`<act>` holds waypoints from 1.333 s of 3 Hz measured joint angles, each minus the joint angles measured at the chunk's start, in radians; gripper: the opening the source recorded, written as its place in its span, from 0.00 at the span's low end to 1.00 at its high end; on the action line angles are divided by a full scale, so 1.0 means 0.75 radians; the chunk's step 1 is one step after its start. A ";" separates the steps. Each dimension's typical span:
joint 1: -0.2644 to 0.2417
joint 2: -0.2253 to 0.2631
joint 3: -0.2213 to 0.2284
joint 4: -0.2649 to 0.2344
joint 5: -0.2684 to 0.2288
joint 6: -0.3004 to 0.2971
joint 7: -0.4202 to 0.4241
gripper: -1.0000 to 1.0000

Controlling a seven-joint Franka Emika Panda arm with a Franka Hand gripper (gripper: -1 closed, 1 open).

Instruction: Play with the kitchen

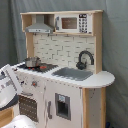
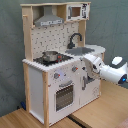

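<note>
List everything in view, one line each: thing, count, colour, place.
Kitchen: one, white and light wood, centre in both exterior views.
Hood: one, grey, top shelf above the stove.
Microwave: one, white, top shelf beside the hood.
Pot: one, silver, on the stovetop.
Faucet: one, black, behind the sink.
Sink: one, grey, set in the counter.
Oven door: one, white with window, below the stove.
Backdrop: one, grey, behind the kitchen.
Robot arm: one, white, at the second exterior view's right, by the kitchen's front.
</note>
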 joint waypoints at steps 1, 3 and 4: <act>0.015 0.000 0.000 0.003 0.000 -0.006 -0.138 1.00; 0.072 0.001 -0.013 0.102 0.000 -0.152 -0.373 1.00; 0.066 0.008 0.022 0.170 0.000 -0.193 -0.480 1.00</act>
